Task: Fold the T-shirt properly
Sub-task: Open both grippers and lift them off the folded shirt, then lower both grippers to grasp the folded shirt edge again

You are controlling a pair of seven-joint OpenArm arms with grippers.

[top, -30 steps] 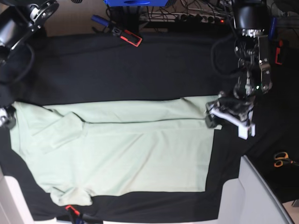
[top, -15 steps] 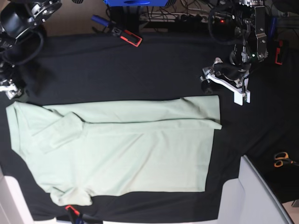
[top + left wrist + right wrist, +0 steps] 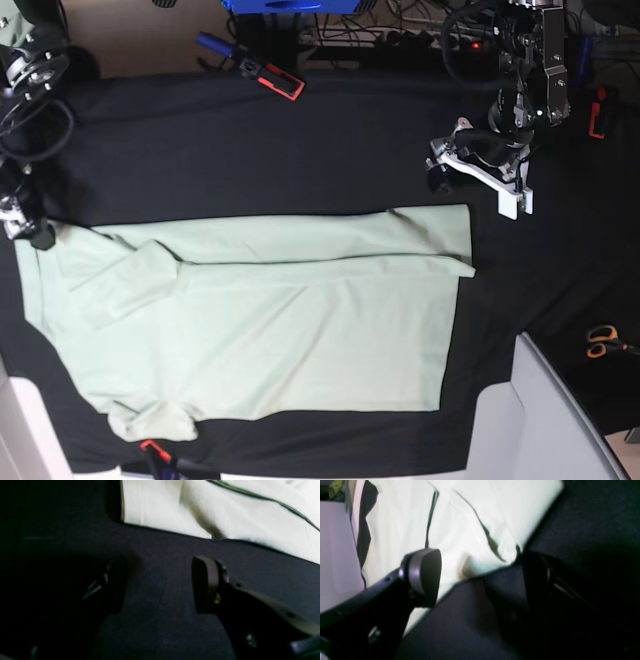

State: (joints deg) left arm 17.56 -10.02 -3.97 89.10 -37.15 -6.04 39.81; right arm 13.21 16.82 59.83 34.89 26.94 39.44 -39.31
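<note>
Black cloth (image 3: 300,150) covered the table, cables and gear along the far edge. The shirt (image 3: 260,320) lay flat across the near half, its far long edge already folded in over the body. Judged step: between folds, first lengthwise fold down. Next likely needs both arms to regrasp the near edge or the ends. Left gripper (image 3: 472,178) hung over bare cloth just off the shirt's far corner, jaws wide apart, empty. Right gripper (image 3: 480,577) sat at the opposite corner, jaws spread, holding nothing.
</note>
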